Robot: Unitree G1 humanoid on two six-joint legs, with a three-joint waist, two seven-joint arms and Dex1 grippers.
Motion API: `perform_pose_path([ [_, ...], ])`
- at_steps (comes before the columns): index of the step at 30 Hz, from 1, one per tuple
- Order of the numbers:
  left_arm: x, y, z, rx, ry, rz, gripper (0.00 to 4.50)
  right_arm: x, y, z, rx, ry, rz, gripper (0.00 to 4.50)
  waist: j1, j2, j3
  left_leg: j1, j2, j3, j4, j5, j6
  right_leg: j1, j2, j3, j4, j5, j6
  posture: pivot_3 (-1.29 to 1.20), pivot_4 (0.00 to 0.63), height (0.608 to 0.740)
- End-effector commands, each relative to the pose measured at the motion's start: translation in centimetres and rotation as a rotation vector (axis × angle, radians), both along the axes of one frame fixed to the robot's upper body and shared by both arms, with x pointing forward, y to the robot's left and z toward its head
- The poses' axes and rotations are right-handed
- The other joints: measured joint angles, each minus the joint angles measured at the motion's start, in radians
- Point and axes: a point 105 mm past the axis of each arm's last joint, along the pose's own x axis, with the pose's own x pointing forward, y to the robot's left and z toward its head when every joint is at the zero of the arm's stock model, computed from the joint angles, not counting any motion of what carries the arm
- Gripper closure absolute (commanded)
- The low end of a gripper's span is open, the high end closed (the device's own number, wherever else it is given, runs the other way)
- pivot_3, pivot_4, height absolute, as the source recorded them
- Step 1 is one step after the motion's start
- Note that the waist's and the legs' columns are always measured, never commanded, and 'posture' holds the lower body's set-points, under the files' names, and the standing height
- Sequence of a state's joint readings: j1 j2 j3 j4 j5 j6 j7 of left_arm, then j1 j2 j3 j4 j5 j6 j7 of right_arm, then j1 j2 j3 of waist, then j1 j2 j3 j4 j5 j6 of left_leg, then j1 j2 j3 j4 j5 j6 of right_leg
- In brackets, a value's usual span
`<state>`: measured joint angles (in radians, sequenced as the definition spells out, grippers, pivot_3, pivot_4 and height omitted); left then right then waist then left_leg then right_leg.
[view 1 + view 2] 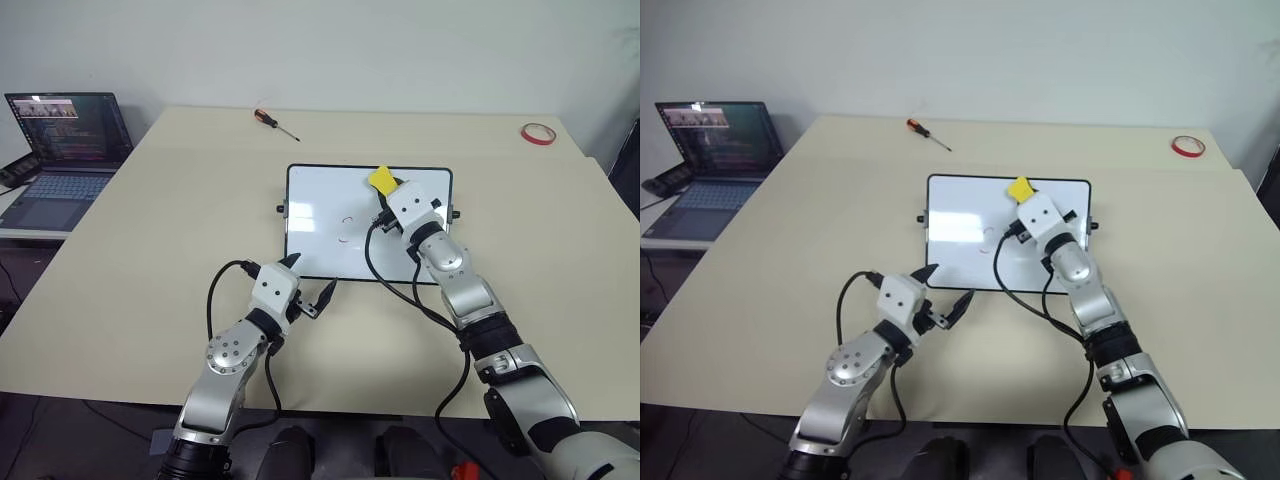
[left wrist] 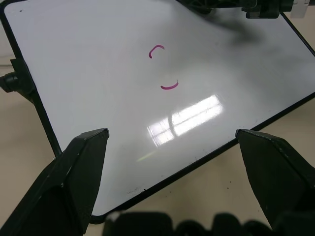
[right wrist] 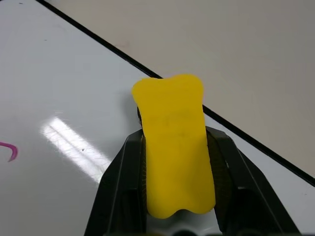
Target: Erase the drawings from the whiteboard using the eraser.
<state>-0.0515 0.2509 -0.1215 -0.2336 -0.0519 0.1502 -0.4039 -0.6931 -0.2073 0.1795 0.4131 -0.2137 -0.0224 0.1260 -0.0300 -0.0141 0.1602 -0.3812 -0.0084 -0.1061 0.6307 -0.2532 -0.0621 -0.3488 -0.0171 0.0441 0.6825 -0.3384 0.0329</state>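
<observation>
The left gripper (image 1: 312,283) hovers with fingers spread wide at the near edge of the glossy white board with thin black frame (image 1: 320,215) on the beige worktop (image 1: 140,250). Two small red pen strokes (image 2: 163,69) remain mid-board. Farther, the right gripper (image 3: 174,147) clamps the yellow oblong eraser (image 1: 382,180) above the far edge

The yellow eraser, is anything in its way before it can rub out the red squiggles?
Nothing visible is. The right pincer holds the eraser over the whiteboard near its far edge, and only bare board lies between it and the drawings.
</observation>
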Motion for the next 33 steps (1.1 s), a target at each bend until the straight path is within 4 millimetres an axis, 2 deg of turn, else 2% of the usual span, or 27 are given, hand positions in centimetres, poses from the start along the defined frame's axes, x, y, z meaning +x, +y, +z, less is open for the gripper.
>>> perform_pose_path([
  [1, 0.0, -0.2, 1.2, -0.006, -0.044, -0.009, 0.0, -0.9, 0.6, -2.2, -0.021, 0.084, 0.057, 3.23, -0.001, 0.0, 0.0, 0.001, 0.0, 0.0, 0.0, 0.0, 0.0, 0.0, 0.0, 0.0, 0.0, 0.0, 0.0, 0.0, 0.15, 0.74],
  [5, 0.0, -0.2, 1.2, -0.004, -0.045, -0.008, 0.0, -3.0, 2.5, -5.8, -0.144, 0.219, 0.189, 3.23, -0.005, 0.0, 0.0, 0.001, 0.0, 0.0, 0.0, 0.0, 0.0, 0.0, 0.0, 0.0, 0.0, 0.0, 0.0, 0.0, 0.15, 0.74],
  [9, 0.0, -0.2, 1.2, -0.004, -0.045, -0.008, 0.0, -5.2, 4.2, -7.8, -0.204, 0.298, 0.325, 3.23, -0.009, 0.001, -0.001, 0.002, 0.001, 0.0, 0.0, 0.0, 0.0, 0.001, 0.0, 0.0, 0.001, 0.0, 0.0, 0.0, 0.15, 0.74],
  [11, 0.0, -0.2, 1.2, -0.004, -0.044, -0.007, 0.0, -5.9, 4.8, -8.2, -0.221, 0.325, 0.374, 3.23, -0.01, 0.001, -0.001, 0.002, 0.001, 0.0, 0.0, 0.0, 0.0, 0.002, 0.0, 0.0, 0.001, 0.0, 0.0, 0.0, 0.15, 0.74],
  [16, 0.0, -0.3, 1.2, -0.004, -0.045, -0.008, 0.0, -5.5, 4.9, -7.8, -0.221, 0.345, 0.39, 3.23, -0.01, 0.001, 0.0, 0.002, 0.0, 0.0, 0.0, 0.0, 0.0, 0.002, 0.0, 0.0, 0.001, 0.0, 0.0, 0.0, 0.15, 0.74],
  [18, 0.0, -0.2, 1.1, -0.003, -0.045, -0.007, 0.0, -4.2, 4.4, -6.7, -0.199, 0.321, 0.344, 3.23, -0.011, 0.001, 0.0, 0.002, 0.0, 0.0, 0.0, 0.0, 0.0, 0.001, 0.001, 0.0, 0.0, 0.0, 0.0, 0.0, 0.15, 0.74],
  [21, 0.0, -0.3, 1.2, -0.005, -0.046, -0.009, 0.0, -1.2, 2.5, -4.0, -0.165, 0.214, 0.178, 3.23, -0.012, 0.001, 0.0, 0.003, 0.001, 0.0, 0.0, 0.0, 0.0, 0.001, 0.001, 0.0, 0.001, 0.0, 0.0, 0.0, 0.15, 0.74],
  [24, -0.1, -0.4, 1.1, -0.007, -0.045, -0.011, 0.0, 0.1, 1.4, -2.6, -0.137, 0.162, 0.094, 3.23, 0.001, 0.0, 0.0, 0.003, 0.0, -0.002, 0.0, 0.001, 0.0, 0.002, 0.001, 0.0, 0.002, 0.001, -0.001, 0.0, 0.15, 0.74],
  [28, -0.2, -0.6, 1.1, -0.011, -0.044, -0.013, 0.0, 0.0, 1.5, -3.0, -0.131, 0.168, 0.092, 3.23, 0.004, 0.0, 0.0, 0.002, -0.001, -0.002, 0.0, 0.001, 0.0, 0.003, 0.0, 0.0, 0.0, 0.001, -0.001, 0.0, 0.15, 0.74],
  [33, -0.3, -0.6, 1.0, -0.012, -0.042, -0.014, 0.0, -2.1, 2.8, -5.1, -0.138, 0.241, 0.195, 3.23, 0.002, 0.0, -0.001, 0.002, 0.0, -0.003, -0.001, 0.001, 0.0, 0.003, 0.0, 0.0, 0.0, 0.001, -0.001, 0.0, 0.15, 0.74],
])
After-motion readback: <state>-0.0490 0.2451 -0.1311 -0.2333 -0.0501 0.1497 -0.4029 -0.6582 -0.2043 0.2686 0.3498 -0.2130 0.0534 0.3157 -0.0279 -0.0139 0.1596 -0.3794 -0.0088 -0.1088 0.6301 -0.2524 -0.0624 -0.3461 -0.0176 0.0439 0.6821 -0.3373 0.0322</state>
